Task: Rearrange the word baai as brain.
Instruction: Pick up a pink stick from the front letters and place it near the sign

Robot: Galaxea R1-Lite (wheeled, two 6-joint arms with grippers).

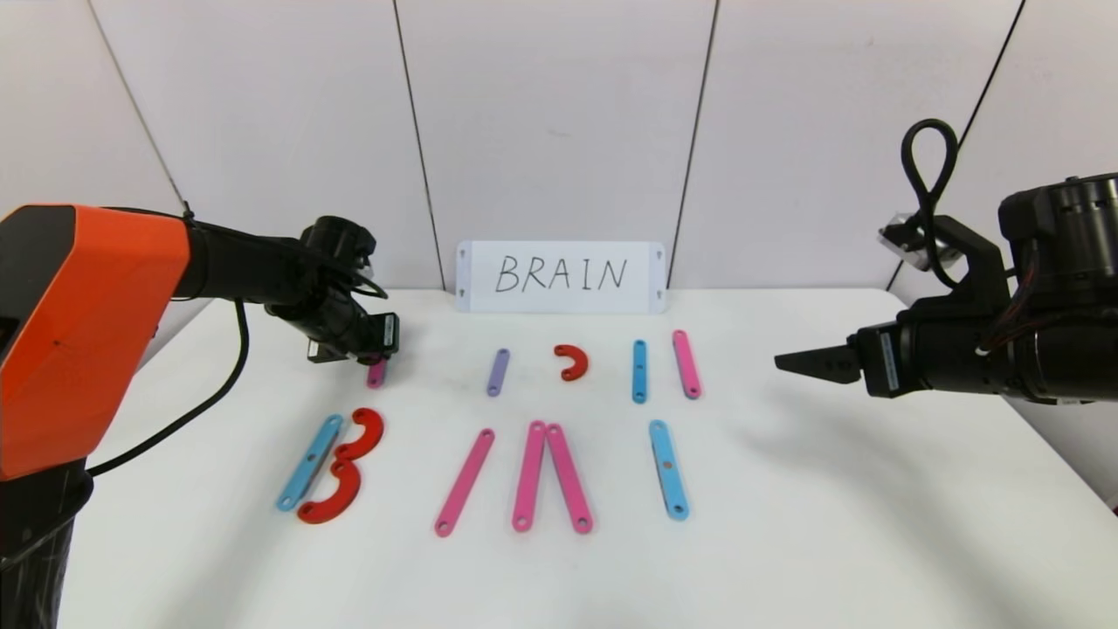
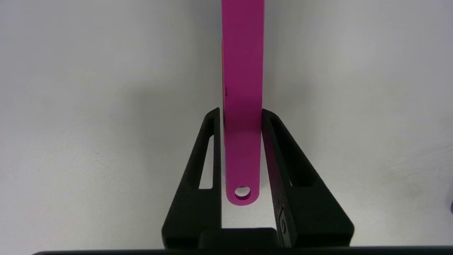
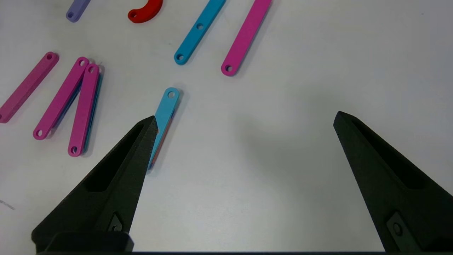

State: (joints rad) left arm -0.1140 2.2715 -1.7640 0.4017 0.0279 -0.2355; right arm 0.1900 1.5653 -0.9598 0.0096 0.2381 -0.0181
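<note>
The letter pieces lie on the white table [image 1: 786,524]. In the front row are a light-blue bar [image 1: 308,462] with two red hooks [image 1: 332,496] forming a B, a slanted pink bar [image 1: 464,480], two pink bars [image 1: 529,474] meeting at the top, and a light-blue bar [image 1: 668,469]. My left gripper [image 1: 377,358] is low at the back left, astride a short pink bar [image 2: 242,71] that lies flat. Its jaws stand slightly apart, with a thin gap beside the bar. My right gripper [image 1: 786,362] hovers wide open at the right, holding nothing.
Behind the front row lie a purple bar [image 1: 498,372], a red hook [image 1: 572,362], a light-blue bar [image 1: 639,370] and a pink bar [image 1: 686,363]. A white card [image 1: 561,276] reading BRAIN leans on the back wall. The right gripper [image 3: 246,116] hangs over bare table.
</note>
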